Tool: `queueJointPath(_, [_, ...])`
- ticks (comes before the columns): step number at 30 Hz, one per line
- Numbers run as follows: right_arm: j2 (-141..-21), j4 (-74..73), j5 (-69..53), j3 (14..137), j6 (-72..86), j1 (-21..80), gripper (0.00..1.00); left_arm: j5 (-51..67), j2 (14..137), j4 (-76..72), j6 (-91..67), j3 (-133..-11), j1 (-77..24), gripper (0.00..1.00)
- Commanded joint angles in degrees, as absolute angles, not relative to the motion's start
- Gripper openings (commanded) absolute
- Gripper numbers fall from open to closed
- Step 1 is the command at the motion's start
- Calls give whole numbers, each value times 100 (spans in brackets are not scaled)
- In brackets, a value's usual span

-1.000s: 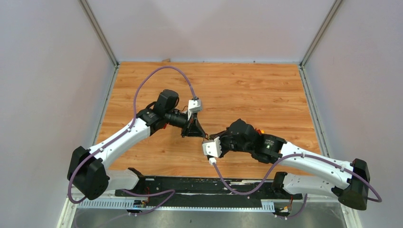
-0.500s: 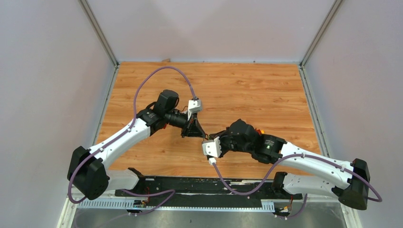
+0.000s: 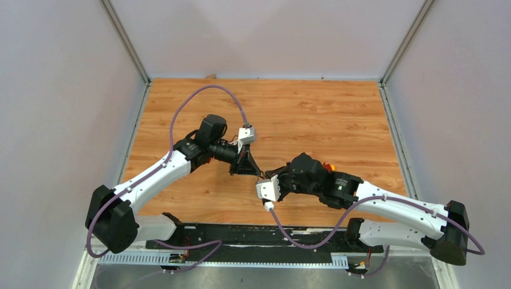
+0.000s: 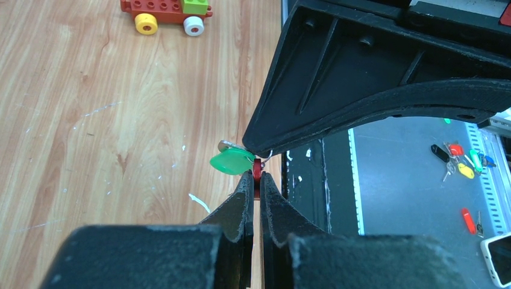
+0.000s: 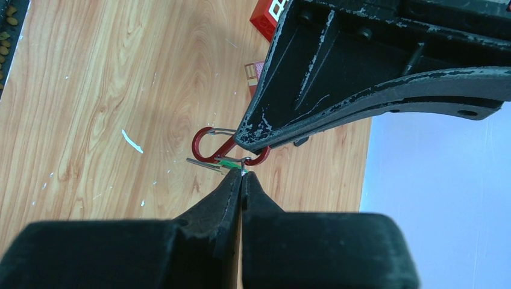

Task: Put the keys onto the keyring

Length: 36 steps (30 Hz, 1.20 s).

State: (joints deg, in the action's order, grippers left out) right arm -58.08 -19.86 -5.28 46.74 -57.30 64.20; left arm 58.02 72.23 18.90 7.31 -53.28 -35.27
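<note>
My two grippers meet tip to tip above the table's middle. In the left wrist view, my left gripper point(image 4: 258, 179) is shut on the red keyring point(image 4: 258, 168). The green-headed key point(image 4: 232, 161) hangs just left of it, under the right gripper's finger. In the right wrist view, my right gripper point(image 5: 242, 174) is shut on the green key's small wire loop point(image 5: 244, 161). The green head point(image 5: 228, 163) and metal blade point(image 5: 202, 161) stick out left. The keyring point(image 5: 205, 143) curls there, partly under the left gripper's finger. In the top view the grippers point(image 3: 260, 174) hide both. A black key lies beyond the table's near edge.
A red, yellow and green toy block cluster point(image 4: 166, 9) lies on the wooden table point(image 3: 313, 114). A red box with white squares point(image 5: 268, 18) and a small card point(image 5: 253, 75) lie near the left arm. Spare keys point(image 4: 458, 159) lie beyond the table's near edge.
My right wrist has shifted very slightly toward the near left. Both grippers stay shut and tip to tip.
</note>
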Motion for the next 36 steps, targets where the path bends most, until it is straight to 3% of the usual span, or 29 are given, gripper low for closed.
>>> queueJointPath(1, [-5743,-1392,-631,4712,-5687,6545,0,5932,7232,1570,686,-5326,-3570,0])
queueJointPath(36, [-5704,-1441,-481,4614,-5854,6552,0,5913,7160,1682,840,-5335,-3580,0])
